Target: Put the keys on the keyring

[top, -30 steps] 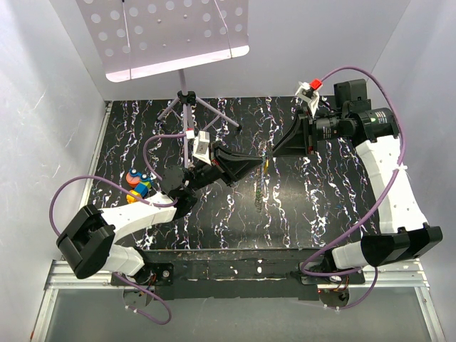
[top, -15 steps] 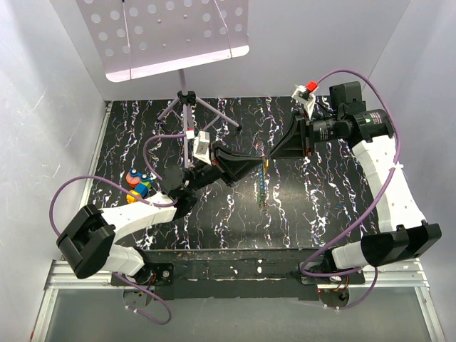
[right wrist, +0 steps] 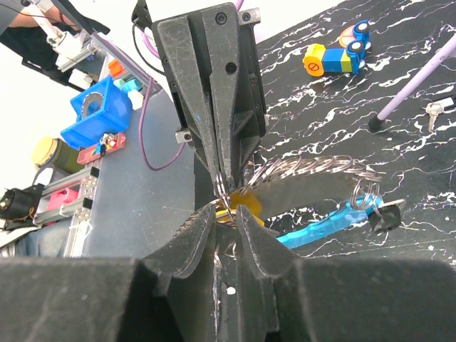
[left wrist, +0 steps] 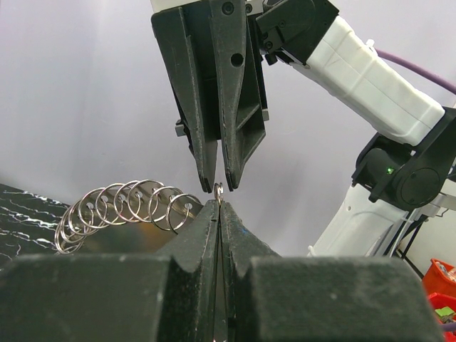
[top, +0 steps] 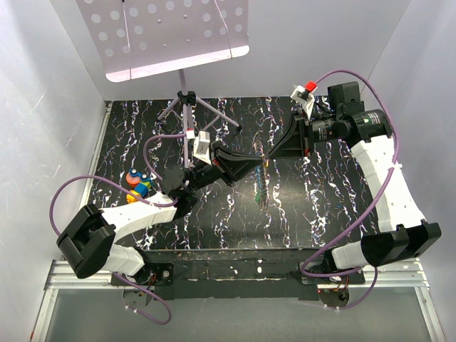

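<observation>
The two grippers meet tip to tip above mid-counter [top: 320,206]. The left gripper [left wrist: 219,217] is clenched on a small ring [left wrist: 219,189], which pokes up out of its tips. The right gripper [right wrist: 226,212] comes in nose-on, jaws a sliver apart with the yellow key [right wrist: 242,201] between the fingertips; whether it actually pinches cannot be told. A chain [left wrist: 121,206] of rings trails from that meeting point, and from above its long axis runs toward the near edge. The blue key [right wrist: 320,224] hangs on the chain, lying slantwise. No writing reads, only a red round mark on the toy [top: 137,184], well apart at the left edge. The stand [top: 187,96] sits at the far side, and bare counter lies near and right.
</observation>
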`<action>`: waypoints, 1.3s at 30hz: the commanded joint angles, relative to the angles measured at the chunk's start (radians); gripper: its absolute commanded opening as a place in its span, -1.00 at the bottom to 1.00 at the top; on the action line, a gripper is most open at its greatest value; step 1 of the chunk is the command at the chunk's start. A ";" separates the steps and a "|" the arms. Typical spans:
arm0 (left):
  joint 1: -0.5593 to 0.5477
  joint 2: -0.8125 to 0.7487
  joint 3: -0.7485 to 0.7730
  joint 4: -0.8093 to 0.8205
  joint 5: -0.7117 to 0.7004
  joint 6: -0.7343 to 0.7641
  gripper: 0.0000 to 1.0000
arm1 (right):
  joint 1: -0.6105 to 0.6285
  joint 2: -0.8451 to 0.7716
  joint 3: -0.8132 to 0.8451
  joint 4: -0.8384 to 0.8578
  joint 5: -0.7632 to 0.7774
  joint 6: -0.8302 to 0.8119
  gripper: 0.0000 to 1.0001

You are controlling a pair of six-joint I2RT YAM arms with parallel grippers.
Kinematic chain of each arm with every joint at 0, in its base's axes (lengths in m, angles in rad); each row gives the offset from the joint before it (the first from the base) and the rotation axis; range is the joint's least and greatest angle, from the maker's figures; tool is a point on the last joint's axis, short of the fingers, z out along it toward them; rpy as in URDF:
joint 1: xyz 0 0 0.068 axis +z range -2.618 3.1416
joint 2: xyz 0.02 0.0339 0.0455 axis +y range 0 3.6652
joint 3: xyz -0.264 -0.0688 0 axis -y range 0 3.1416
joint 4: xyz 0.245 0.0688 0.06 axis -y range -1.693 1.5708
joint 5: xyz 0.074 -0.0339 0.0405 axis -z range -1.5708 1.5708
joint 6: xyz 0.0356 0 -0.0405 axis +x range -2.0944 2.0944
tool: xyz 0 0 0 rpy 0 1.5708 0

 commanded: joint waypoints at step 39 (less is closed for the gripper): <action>0.025 -0.063 0.032 0.014 0.002 0.052 -1.00 | 0.020 -0.050 -0.140 0.032 -0.045 -0.015 -0.97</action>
